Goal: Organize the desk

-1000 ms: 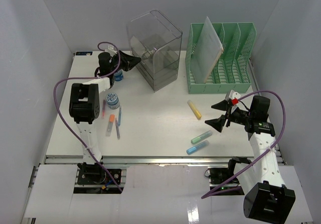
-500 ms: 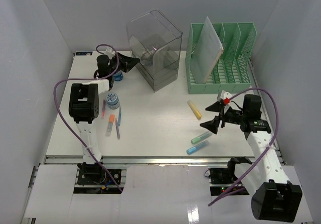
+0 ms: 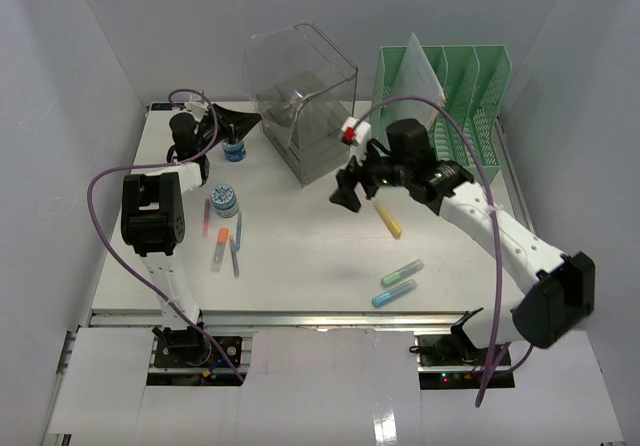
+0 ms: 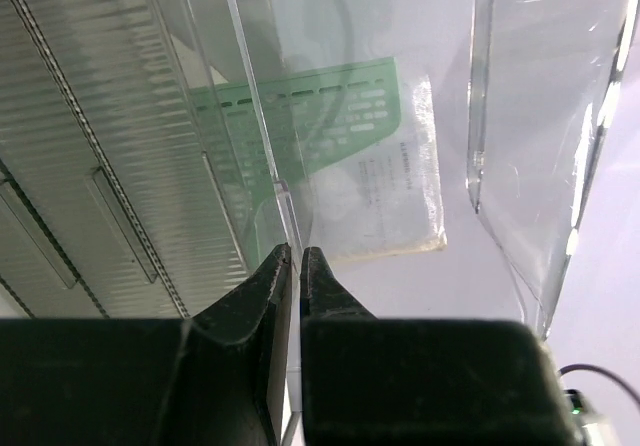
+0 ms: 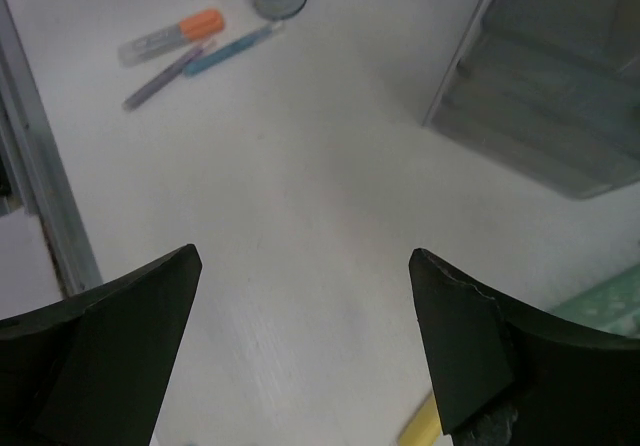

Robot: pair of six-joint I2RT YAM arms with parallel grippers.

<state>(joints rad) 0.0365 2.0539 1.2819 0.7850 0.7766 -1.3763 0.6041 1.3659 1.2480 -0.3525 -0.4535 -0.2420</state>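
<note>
The desk is a white tabletop. At its back stands a clear container with drawers in its base. My left gripper is shut on that container's left wall; in the left wrist view the thin clear wall runs down between the closed fingertips of the gripper. My right gripper hovers open over the desk's middle, just in front of the container, holding nothing. In the right wrist view the gripper frames bare desk, with a yellow highlighter under its right finger.
A yellow highlighter, a green one and a blue one lie right of centre. On the left are a jar, a small bottle, an orange marker and pens. A green file organiser stands back right.
My right arm has swung from the right side to the desk's middle, still open. My left gripper has closed on the container's wall, and the container has shifted slightly left.
</note>
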